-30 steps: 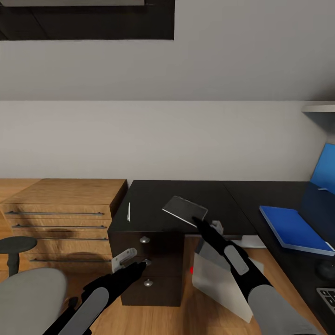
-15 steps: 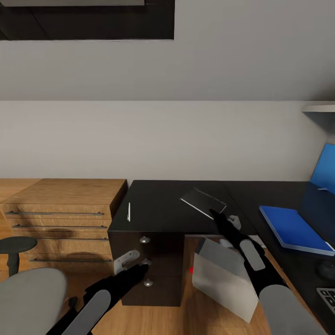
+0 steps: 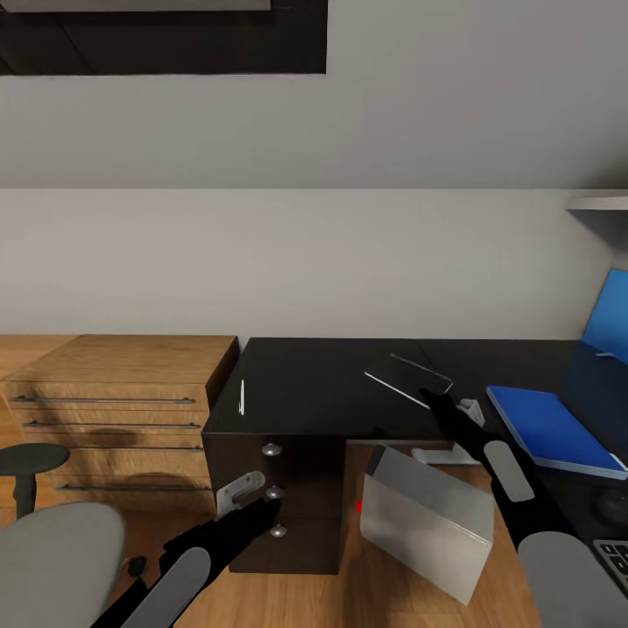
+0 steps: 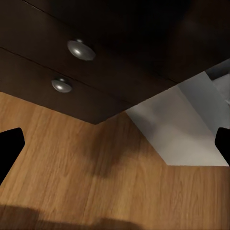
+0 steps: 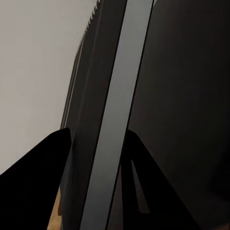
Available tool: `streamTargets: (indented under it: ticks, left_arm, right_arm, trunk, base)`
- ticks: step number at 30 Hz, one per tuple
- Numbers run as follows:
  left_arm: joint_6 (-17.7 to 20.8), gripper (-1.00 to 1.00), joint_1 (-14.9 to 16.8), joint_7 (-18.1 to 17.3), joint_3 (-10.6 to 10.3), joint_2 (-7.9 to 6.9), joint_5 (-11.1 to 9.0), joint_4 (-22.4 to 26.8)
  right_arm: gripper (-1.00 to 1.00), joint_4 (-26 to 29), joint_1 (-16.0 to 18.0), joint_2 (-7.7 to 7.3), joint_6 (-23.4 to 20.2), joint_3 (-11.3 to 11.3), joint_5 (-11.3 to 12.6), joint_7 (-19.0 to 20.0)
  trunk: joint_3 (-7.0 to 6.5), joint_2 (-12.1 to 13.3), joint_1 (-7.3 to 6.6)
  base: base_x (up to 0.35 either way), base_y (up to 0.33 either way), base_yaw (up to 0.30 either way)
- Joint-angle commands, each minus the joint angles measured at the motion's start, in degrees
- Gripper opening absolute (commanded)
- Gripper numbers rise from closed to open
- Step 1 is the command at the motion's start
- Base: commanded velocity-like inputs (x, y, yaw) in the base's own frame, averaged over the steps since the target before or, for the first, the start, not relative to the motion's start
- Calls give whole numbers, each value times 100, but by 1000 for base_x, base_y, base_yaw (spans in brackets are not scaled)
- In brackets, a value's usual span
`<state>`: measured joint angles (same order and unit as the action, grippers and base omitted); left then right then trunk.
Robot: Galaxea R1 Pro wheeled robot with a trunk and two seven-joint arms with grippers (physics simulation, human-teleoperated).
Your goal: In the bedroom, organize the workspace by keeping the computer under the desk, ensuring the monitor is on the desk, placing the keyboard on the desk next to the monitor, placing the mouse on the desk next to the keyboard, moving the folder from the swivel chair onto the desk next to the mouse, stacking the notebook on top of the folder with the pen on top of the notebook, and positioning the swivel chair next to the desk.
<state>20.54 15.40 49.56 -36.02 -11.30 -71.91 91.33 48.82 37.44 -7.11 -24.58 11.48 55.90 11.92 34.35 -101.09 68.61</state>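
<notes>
Black desk (image 3: 305, 384) — notebook (image 3: 408, 375) clamped edgewise between right gripper (image 3: 433, 399) fingers (image 5: 43, 182)

The right gripper (image 3: 429, 394) clamps the notebook (image 3: 408, 377) by its near edge, tilted above the desk (image 3: 305, 392); the pen (image 3: 242, 397) lies near the desk's left edge; the folder (image 3: 551, 429) lies to the right; the computer (image 3: 425, 519) stands on the floor below; the left gripper (image 3: 244, 490) hangs by the drawer knobs (image 3: 273, 450)

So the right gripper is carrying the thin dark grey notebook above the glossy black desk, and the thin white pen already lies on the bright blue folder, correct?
Not quite. The thin white pen lies on the glossy black desk itself, far from the bright blue folder, as the head view shows. The right gripper does hold the thin dark grey notebook above the desk.
</notes>
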Motion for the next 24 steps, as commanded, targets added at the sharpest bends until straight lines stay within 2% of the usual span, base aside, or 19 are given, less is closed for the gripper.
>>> streamTargets:
  ticks: [1,8,17,24]
  left_arm:
    - [12,100,7,36,-8,-4,-24,7]
    - [12,100,7,36,-10,-4,-25,7]
    - [12,100,7,36,-10,-4,-25,7]
    - [12,100,7,36,-10,-4,-33,7]
  right_arm:
    - [-100,5,3,-6,-66,23,20,19]
    - [-100,21,1,-32,-159,172,18,44]
    - [-100,23,0,-35,-177,204,18,49]
    - [-100,23,0,-61,-186,205,21,55]
  trunk:
    - [6,-3,0]
    - [6,-3,0]
    - [6,-3,0]
    - [6,-3,0]
  base:
    - [0,0,0]
    - [0,0,-45]
    - [0,0,-219]
    - [0,0,-67]
